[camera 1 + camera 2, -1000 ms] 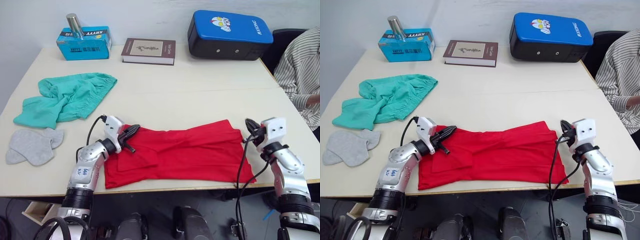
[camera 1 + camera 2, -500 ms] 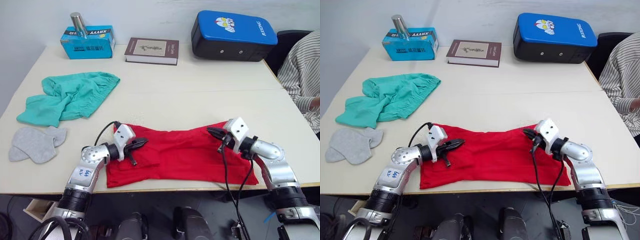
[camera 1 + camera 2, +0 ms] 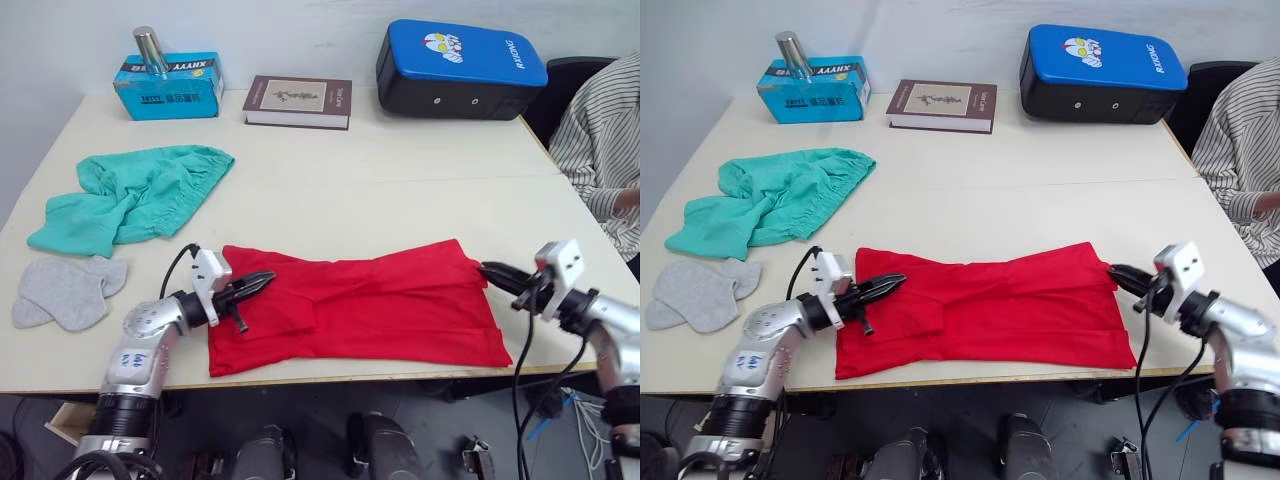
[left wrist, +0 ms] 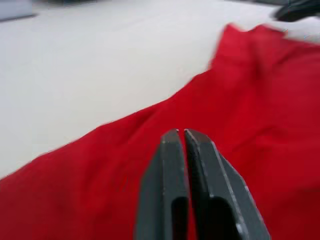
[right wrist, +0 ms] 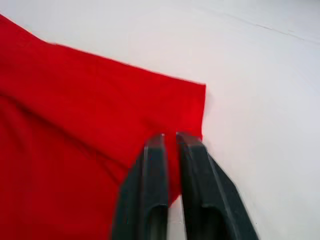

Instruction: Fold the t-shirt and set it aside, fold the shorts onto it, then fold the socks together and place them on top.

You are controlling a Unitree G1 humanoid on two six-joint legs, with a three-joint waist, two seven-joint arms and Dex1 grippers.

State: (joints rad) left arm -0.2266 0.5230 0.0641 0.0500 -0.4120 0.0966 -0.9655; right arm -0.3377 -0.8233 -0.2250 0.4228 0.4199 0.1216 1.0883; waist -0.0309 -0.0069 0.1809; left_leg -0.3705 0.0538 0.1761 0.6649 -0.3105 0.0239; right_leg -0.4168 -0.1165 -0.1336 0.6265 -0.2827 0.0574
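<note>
In the left eye view, the right end effector (image 3: pixel 487 269), half a second ago over the right part of the t-shirt (image 3: pixel 370 310), has pulled back to the shirt's right edge at centre right, arm low and level. The left end effector (image 3: pixel 268 276) has retreated slightly, tips over the shirt's left end. The shirt lies flat along the bench (image 3: pixel 400 190) near edge. In the left wrist view, the fingers (image 4: pixel 170 145) are together over red cloth. In the right wrist view, the fingers (image 5: pixel 189 145) are nearly together at the shirt's corner.

Left gripper (image 3: pixel 262 279) closed; right gripper (image 3: pixel 488 270) closed, arms low.
</note>
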